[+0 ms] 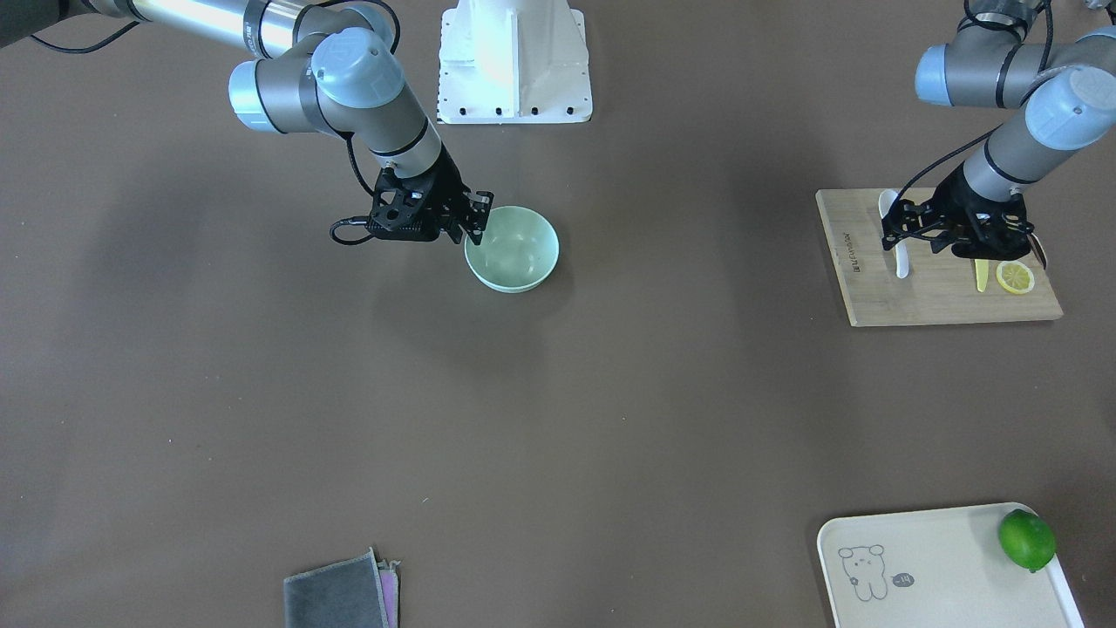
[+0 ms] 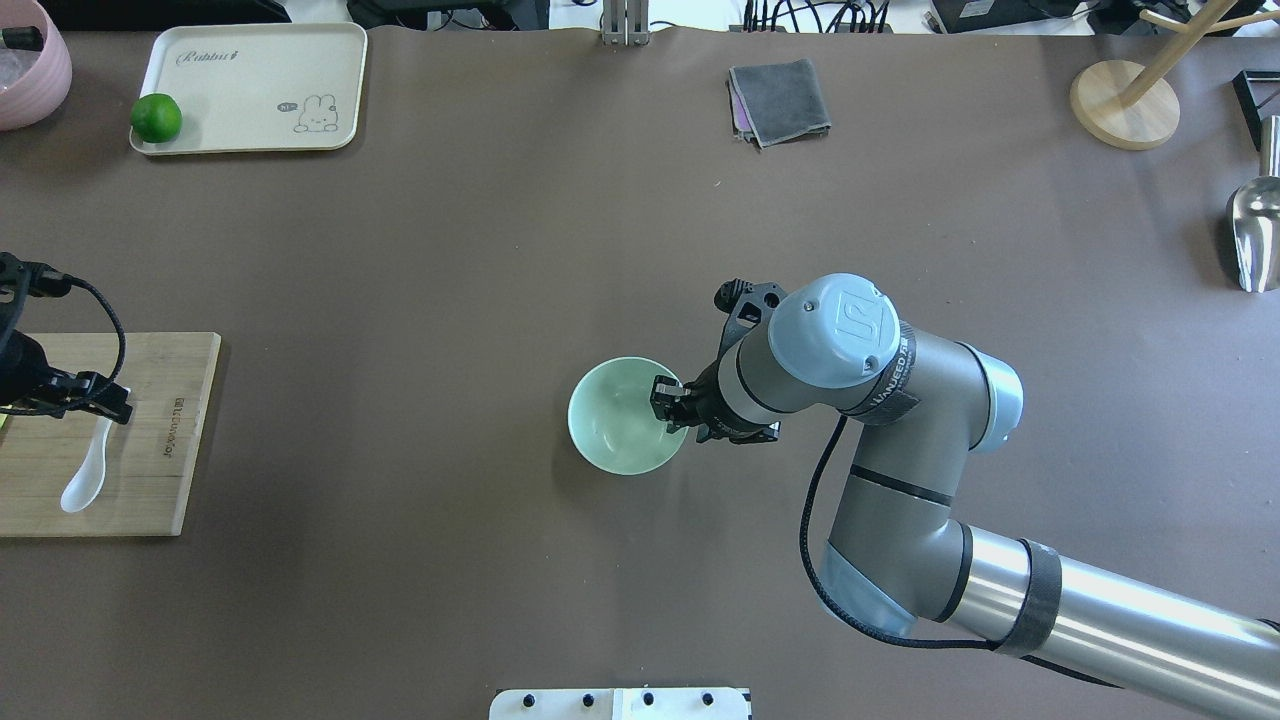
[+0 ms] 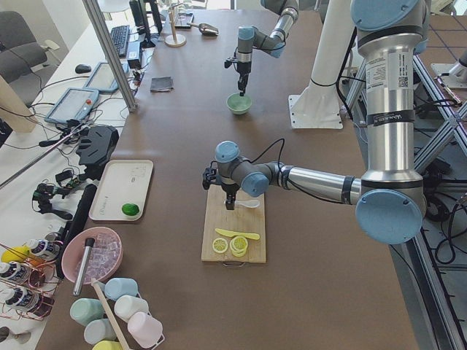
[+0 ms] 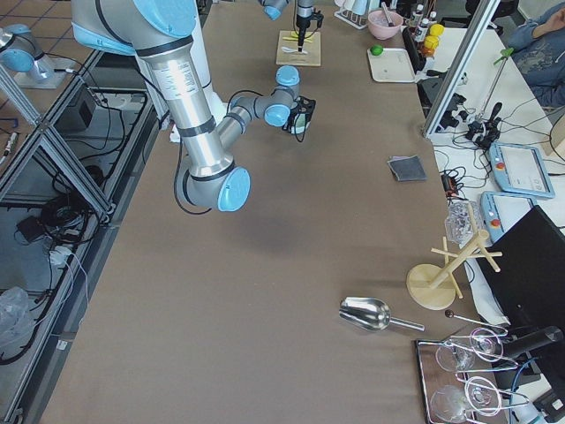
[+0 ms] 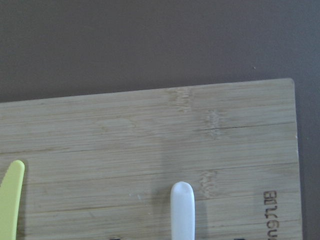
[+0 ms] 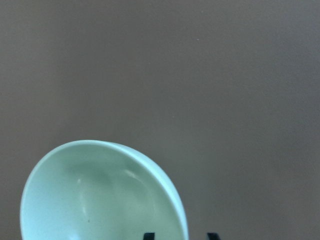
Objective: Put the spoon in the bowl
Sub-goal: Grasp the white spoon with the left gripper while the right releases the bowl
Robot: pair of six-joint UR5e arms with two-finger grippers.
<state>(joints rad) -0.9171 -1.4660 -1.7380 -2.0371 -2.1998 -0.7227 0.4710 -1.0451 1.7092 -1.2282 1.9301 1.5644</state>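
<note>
The white spoon (image 2: 84,472) lies on a wooden cutting board (image 2: 160,440) at the table's left end, scoop toward the robot. My left gripper (image 2: 108,405) hangs open just above the handle's far end; in the left wrist view the handle tip (image 5: 182,207) lies between the jaws. The spoon also shows in the front view (image 1: 901,260). The mint-green bowl (image 2: 620,420) stands empty mid-table. My right gripper (image 2: 668,398) is at the bowl's rim, open, one fingertip (image 6: 148,235) inside the bowl (image 6: 100,195) and one outside.
A yellow knife (image 1: 982,276) and a lemon slice (image 1: 1016,277) lie on the board beside the spoon. A cream tray (image 1: 924,576) with a lime (image 1: 1027,539) sits at the far left. A grey cloth (image 2: 780,100), a metal scoop (image 2: 1255,235) and a wooden stand (image 2: 1125,105) lie along the far side.
</note>
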